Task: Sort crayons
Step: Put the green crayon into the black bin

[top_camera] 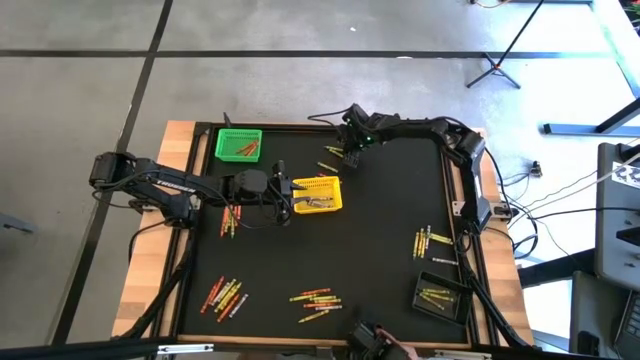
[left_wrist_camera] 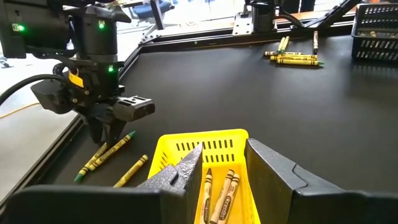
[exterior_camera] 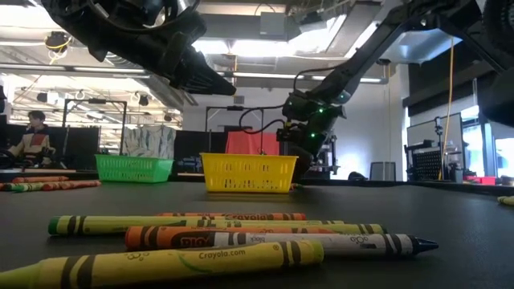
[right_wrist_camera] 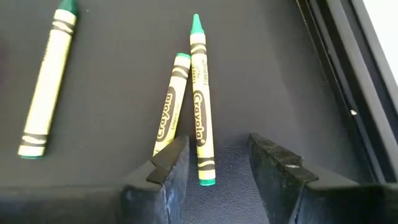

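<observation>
Arms were both out over the black table (top_camera: 380, 240), and neither had picked anything up. Left arm stretched in from the left edge, lying pretty flat, with the left gripper (top_camera: 291, 194) right at the near end of the yellow basket (top_camera: 330, 183). From its wrist camera the two dark fingers (left_wrist_camera: 180, 174) stood apart on either side of the basket's end, nothing between them, and a few crayons (left_wrist_camera: 219, 196) lay inside the basket just past the tips. Right arm came up along the right side, bent at the elbow and reached across the far edge, so the right gripper (top_camera: 352, 150) pointed down near the top middle of the table. Its jaws were parted too, not clamped on anything, and sat low over a small bunch of green-tipped crayons (right_wrist_camera: 200, 99). One of those ran straight into the gap between the right fingers (right_wrist_camera: 171, 165), a second leaned against it and passed by the inner edge of one finger, and a third lay off to the side, well clear. Whether the fingers actually touched any crayon I couldn't tell. Other loose piles sat along the near edge (top_camera: 316, 302) and near the right side (top_camera: 432, 243), plus a green basket (top_camera: 238, 145) in the far left area and a black basket (top_camera: 440, 296) at the near right.
</observation>
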`<control>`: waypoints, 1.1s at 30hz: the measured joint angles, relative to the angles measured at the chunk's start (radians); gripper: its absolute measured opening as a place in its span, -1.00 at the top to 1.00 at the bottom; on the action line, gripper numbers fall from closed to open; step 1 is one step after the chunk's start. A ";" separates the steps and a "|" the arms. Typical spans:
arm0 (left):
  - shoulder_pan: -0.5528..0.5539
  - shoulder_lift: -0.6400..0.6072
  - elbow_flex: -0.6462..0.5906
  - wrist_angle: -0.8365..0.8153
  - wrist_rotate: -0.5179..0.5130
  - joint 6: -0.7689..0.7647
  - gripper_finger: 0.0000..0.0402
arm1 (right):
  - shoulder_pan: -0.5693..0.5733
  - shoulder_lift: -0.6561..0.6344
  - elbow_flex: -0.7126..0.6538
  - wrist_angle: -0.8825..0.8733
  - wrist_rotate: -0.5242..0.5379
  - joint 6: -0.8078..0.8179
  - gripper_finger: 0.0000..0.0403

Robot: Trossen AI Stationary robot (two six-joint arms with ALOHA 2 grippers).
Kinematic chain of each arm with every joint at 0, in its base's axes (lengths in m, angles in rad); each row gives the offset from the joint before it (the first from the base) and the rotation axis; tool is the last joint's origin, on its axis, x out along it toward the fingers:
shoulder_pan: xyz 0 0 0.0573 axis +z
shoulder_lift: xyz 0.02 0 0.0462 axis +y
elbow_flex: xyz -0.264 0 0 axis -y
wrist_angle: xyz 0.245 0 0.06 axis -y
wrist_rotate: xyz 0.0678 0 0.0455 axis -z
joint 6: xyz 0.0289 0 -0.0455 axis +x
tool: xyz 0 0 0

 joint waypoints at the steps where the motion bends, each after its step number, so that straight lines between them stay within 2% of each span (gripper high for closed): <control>1: 0.000 0.000 0.000 0.000 0.000 0.000 0.47 | 0.000 0.000 0.001 -0.002 0.008 -0.007 0.18; 6: 0.000 0.000 0.000 -0.001 0.002 0.000 0.47 | 0.000 0.002 0.001 -0.012 0.015 -0.014 0.30; 16: 0.000 0.000 0.000 -0.002 0.003 0.001 0.47 | 0.002 0.002 0.000 -0.021 0.013 -0.022 0.94; 24: 0.000 0.000 0.000 -0.002 0.004 -0.019 0.47 | 0.006 -0.028 -0.005 -0.034 0.044 -0.041 0.88; 29: -0.010 0.000 0.000 0.001 0.004 -0.059 0.47 | 0.027 -0.134 -0.007 -0.050 0.122 -0.040 0.94; 33: -0.026 0.000 0.000 0.035 0.004 -0.127 0.47 | 0.062 -0.225 -0.005 -0.104 0.145 -0.018 0.92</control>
